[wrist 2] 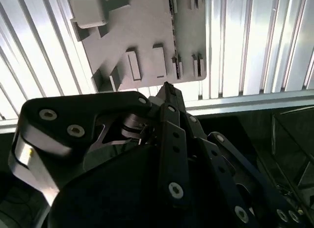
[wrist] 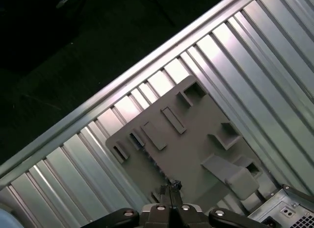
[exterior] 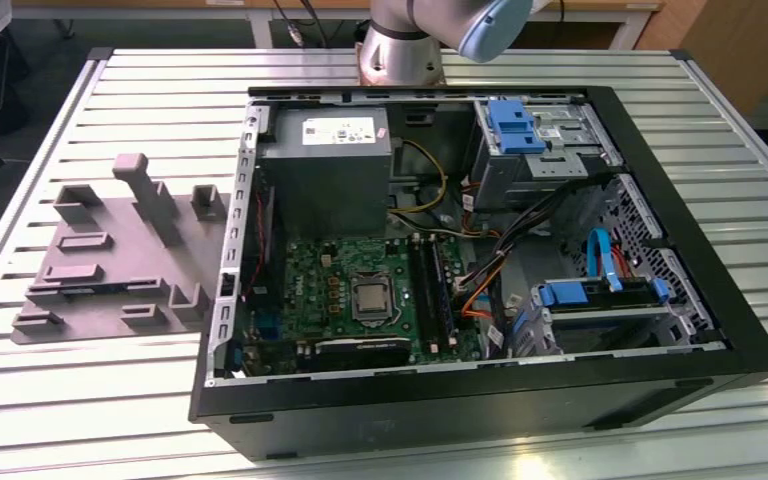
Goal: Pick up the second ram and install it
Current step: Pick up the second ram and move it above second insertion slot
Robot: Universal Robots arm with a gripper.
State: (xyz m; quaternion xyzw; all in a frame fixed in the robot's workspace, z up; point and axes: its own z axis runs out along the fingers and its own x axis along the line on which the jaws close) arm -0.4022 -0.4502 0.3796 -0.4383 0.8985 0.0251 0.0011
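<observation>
Hangs with the claw (wrist 2: 167, 90) clenched, tips pressed together and nothing visible between them, so not grasping. Sits high near the grey holder plate on the slatted worktop (exterior: 91, 400). Looks out over the grey holder plate (wrist 2: 142, 27), which is on the exterior view's left of the case. Judging by the thin dark strip standing on edge in the plate in the second wrist view, puts the second ram (wrist 2: 173, 17) in the holder, not yet picked. Places it ahead of the claw tips and well apart from them. Reads its long axis as running away from the tips, roughly in line with them. Can't make out the label.
</observation>
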